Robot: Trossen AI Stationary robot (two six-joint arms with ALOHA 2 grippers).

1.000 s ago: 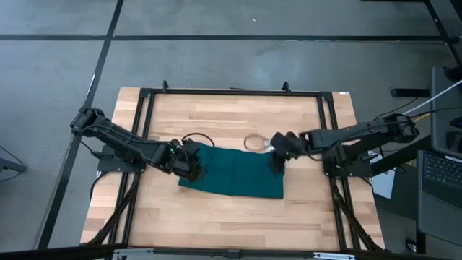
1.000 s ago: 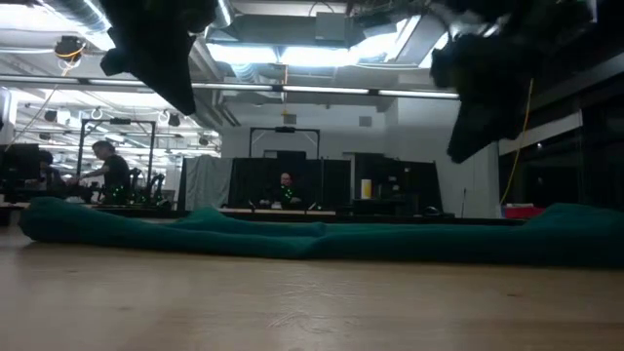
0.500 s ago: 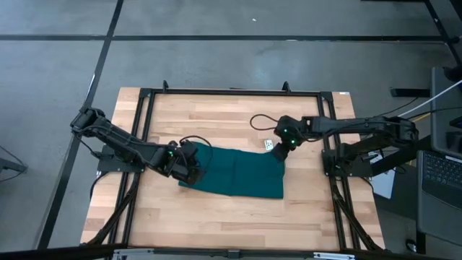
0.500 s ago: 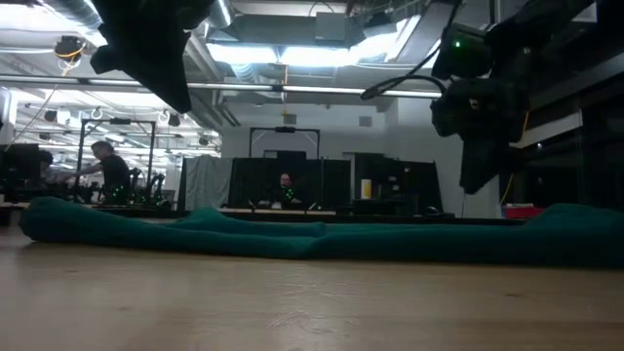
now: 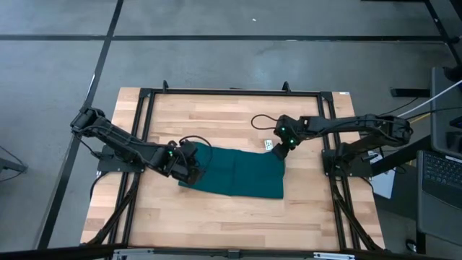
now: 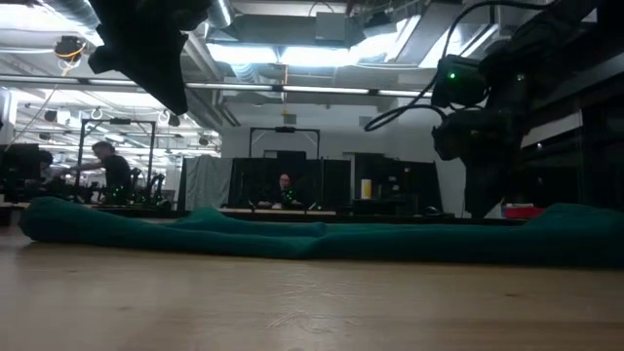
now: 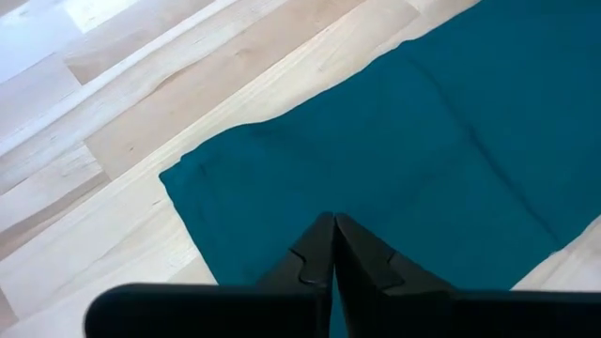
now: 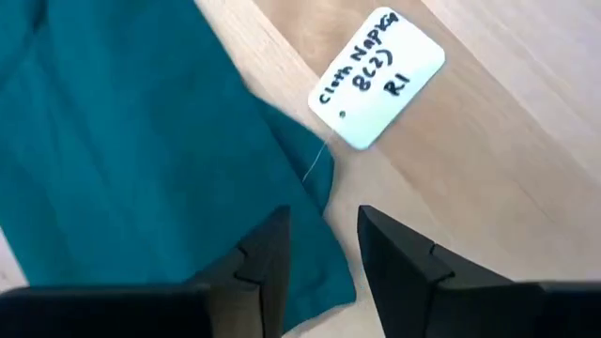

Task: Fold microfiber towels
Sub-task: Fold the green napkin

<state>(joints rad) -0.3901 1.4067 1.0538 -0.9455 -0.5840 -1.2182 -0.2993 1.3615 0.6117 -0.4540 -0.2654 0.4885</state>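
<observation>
The dark teal towel [image 5: 234, 173] lies folded flat on the wooden table, long side running left to right; it also shows in the low view [image 6: 292, 239]. A white handwritten tag [image 8: 377, 77] lies on the wood by its far right corner. My left gripper [image 7: 333, 223] is shut and hovers above the towel's left end [image 5: 193, 165], well clear of it in the low view [image 6: 175, 97]. My right gripper [image 8: 324, 225] is open, pointing down over the towel's far right corner [image 5: 278, 150], low beside the cloth [image 6: 483, 200]. My right gripper stands open over the towel's far right corner [image 8: 315, 174], fingers pointing down from above. I cannot tell whether its fingertips touch the cloth.
A black metal frame [image 5: 231, 92] runs around the tabletop. A dark cable loops [image 5: 260, 119] over the wood behind my right gripper. Bare wood lies near and far of the towel. People [image 6: 285, 187] sit in the room beyond the table.
My right gripper has turned at the wrist and gone down toward the towel's far right corner, staying open. The towel has not moved.
</observation>
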